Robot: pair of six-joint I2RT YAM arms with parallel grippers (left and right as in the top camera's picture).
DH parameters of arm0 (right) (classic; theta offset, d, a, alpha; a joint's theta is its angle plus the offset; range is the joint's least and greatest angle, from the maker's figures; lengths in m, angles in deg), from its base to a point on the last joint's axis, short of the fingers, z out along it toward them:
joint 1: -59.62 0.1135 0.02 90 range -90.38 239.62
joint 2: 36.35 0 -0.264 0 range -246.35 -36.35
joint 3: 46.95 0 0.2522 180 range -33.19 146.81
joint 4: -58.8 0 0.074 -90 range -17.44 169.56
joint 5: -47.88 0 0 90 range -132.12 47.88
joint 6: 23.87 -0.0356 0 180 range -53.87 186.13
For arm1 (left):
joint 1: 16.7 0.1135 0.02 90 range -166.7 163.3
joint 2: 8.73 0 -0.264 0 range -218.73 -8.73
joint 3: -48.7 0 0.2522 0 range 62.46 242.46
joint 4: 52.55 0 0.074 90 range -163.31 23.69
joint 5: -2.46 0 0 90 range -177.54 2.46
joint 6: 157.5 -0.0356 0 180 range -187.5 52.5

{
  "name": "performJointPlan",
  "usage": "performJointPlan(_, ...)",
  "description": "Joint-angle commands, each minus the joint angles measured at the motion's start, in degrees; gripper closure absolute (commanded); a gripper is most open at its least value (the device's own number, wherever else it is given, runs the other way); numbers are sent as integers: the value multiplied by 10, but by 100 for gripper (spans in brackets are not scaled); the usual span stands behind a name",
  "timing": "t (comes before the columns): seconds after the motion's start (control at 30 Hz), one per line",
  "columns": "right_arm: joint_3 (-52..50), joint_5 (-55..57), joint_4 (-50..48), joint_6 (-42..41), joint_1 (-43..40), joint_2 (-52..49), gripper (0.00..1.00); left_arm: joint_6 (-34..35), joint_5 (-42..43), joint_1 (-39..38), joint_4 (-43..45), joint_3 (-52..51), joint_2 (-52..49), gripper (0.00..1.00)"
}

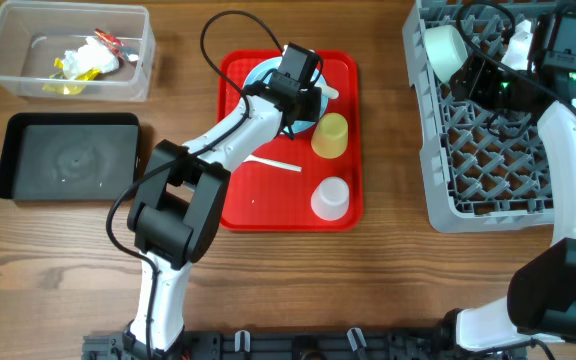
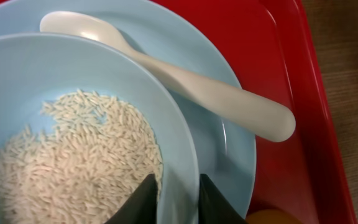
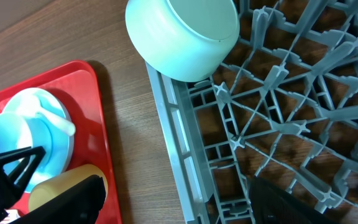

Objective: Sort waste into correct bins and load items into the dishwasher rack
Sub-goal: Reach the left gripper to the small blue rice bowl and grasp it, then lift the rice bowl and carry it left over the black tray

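Left gripper (image 2: 179, 202), bottom centre of its wrist view, is closing on the rim of the light-blue bowl (image 2: 73, 74) that holds the rice grains (image 2: 73, 168). The bowl sits on the plate (image 2: 232, 146) beside the white spoon (image 2: 185, 84), on the red tray (image 1: 268, 205) at mid-frame overhead. Right gripper (image 3: 179, 208), fingers spread wide and empty, hangs over the grey rack (image 3: 278, 124) at upper right. A second bowl (image 3: 182, 34) lies tilted at the rack's corner. The wrappers and napkin (image 1: 88, 58) lie in the clear tub (image 1: 8, 50), upper left.
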Motion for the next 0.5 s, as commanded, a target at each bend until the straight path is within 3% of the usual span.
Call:
performJointPlan(0.0, 5, 1, 0, 12, 3, 6, 21, -1, -6, 1, -3, 9, -4, 90)
performJointPlan(0.07, 5, 5, 1, 12, 3, 6, 21, -1, -6, 1, -3, 9, -4, 96)
performJointPlan(0.47, 5, 10, 2, 12, 3, 6, 20, -1, -6, 1, -23, 10, -1, 96)
